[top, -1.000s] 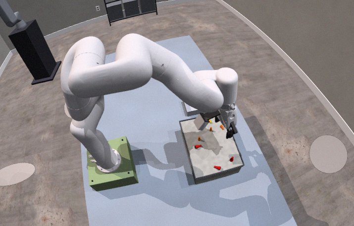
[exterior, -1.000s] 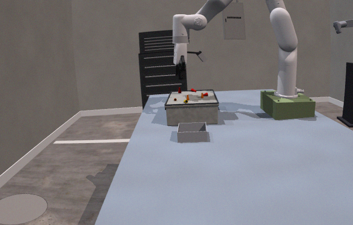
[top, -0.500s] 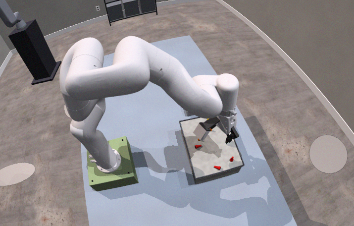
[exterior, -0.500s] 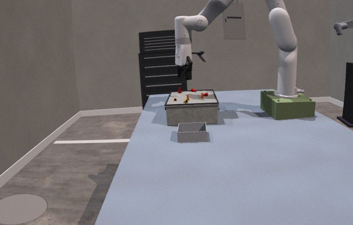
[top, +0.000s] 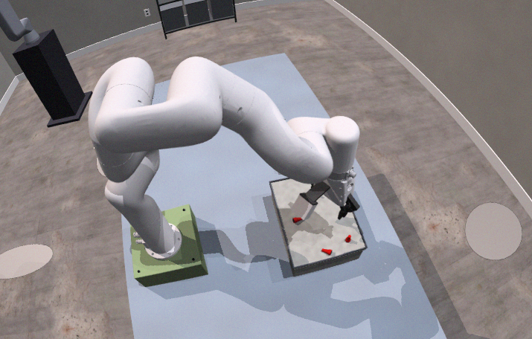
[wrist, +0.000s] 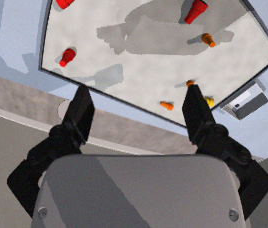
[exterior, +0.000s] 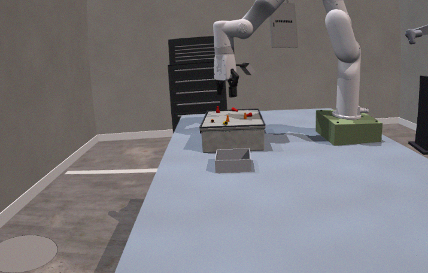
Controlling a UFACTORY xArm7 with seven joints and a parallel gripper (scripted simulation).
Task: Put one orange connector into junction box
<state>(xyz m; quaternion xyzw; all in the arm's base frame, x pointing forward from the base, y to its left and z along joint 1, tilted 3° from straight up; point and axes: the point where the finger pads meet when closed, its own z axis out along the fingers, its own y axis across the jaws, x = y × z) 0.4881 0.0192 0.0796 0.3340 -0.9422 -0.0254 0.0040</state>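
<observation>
Gripper [exterior: 228, 88] hangs high over the tool case [exterior: 232, 138], near its far edge from the arm's base, fingers spread wide with nothing between them. Orange connectors sit on the lid toward the box side: one upright [exterior: 227, 118] mid-lid, another [exterior: 245, 115] touching or just beside a red one [exterior: 249, 114]. In the wrist view an orange one [wrist: 209, 40] lies apart from its neighbours, others [wrist: 166, 105] near the lid edge by a yellow one [wrist: 209, 102]. Step in hand, as I read it: line up over one orange piece. Pick the isolated one, centre it between the fingers, descend straight, avoid shoving the case since it's loose. Yellow looks close to orange, so check colour first.
</observation>
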